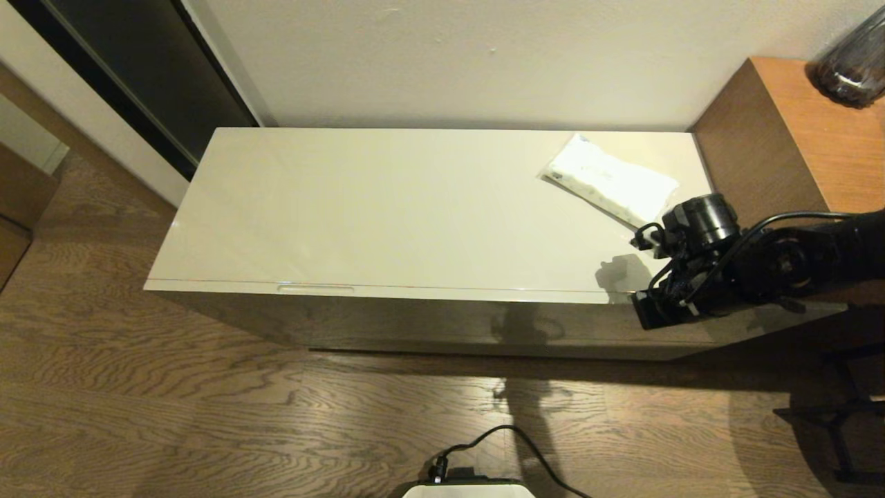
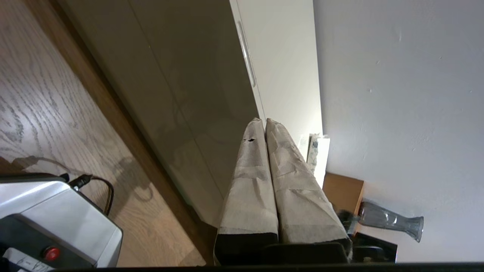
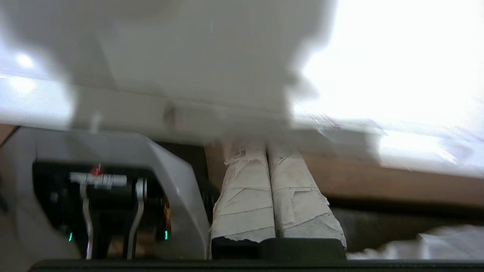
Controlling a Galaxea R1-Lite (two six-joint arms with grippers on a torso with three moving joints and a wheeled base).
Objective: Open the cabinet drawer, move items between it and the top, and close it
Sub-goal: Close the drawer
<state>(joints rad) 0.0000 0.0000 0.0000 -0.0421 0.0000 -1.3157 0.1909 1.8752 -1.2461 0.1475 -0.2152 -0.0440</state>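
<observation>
The cabinet drawer (image 1: 415, 321) is shut, its left slot handle (image 1: 314, 288) showing under the front edge of the top (image 1: 387, 207). A white soft packet (image 1: 608, 181) lies on the top at the back right. The black tape roll is out of view. My right arm (image 1: 726, 266) reaches across the cabinet's front right corner. The right gripper (image 3: 266, 147) is shut on nothing, its taped tips close against the glossy white cabinet edge. My left gripper (image 2: 263, 121) hangs low in front of the cabinet, shut and empty, pointing along the drawer front (image 2: 181, 94).
A taller brown wooden unit (image 1: 795, 138) with a glass vase (image 1: 850, 62) stands against the cabinet's right end. The robot's base (image 1: 470, 487) and a black cable lie on the wooden floor in front. A dark doorway (image 1: 159, 76) is at the back left.
</observation>
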